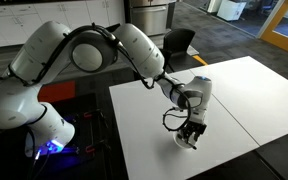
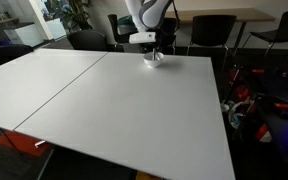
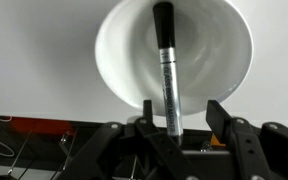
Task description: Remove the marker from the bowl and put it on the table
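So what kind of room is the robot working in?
Probably an office or a lab. There is a big white table, like one for meetings, black office chairs behind it, and a leafy plant at the back.

The white arm arches over and bends down, its pincer pointing downward at a slant, fingers spread apart.
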Action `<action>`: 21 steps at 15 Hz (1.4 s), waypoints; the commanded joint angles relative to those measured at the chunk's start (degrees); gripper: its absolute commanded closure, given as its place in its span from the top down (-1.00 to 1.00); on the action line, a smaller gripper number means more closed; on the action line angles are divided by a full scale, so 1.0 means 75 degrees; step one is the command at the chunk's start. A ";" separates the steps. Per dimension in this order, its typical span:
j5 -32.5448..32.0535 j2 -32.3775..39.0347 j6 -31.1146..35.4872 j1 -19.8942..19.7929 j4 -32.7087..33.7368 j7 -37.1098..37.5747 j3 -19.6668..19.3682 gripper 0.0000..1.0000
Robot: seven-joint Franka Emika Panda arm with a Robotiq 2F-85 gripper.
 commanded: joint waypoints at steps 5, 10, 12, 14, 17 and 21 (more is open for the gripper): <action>0.0134 0.0357 -0.0509 0.0174 0.0513 0.0125 -0.0140 0.12; 0.0151 0.0395 -0.0529 0.0182 0.0476 0.0139 -0.0142 0.07; 0.0147 0.0408 -0.0532 0.0192 0.0470 0.0147 -0.0149 0.05; 0.0146 0.0424 -0.0534 0.0201 0.0471 0.0148 -0.0150 -0.04; 0.0135 0.0437 -0.0527 0.0220 0.0470 0.0159 -0.0158 -0.57; 0.0119 0.0430 -0.0516 0.0248 0.0462 0.0180 -0.0174 -0.99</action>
